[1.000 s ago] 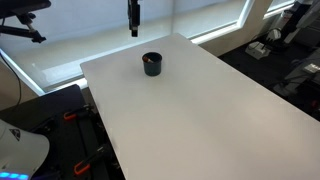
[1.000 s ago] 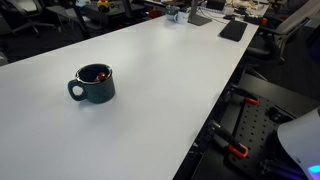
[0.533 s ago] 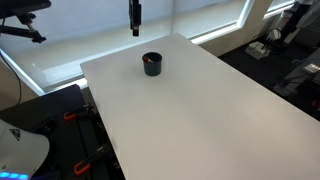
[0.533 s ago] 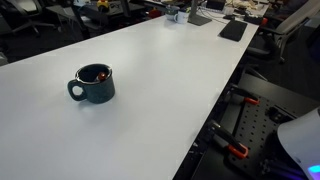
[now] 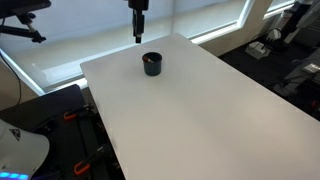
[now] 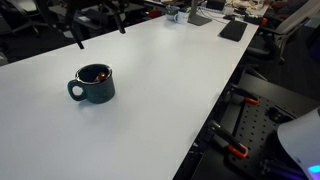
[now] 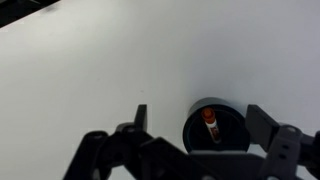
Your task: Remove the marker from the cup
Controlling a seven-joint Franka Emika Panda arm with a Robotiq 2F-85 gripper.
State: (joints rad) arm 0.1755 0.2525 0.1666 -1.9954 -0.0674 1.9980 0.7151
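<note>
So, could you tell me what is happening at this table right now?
A robot arm is working on getting a marker out of a cup. Its gripper hangs open in the air, roughly over the dark cup, which stands on the white table. In the wrist view the marker sits inside the cup, its orange-red end showing. Nothing is grasped yet.
</note>
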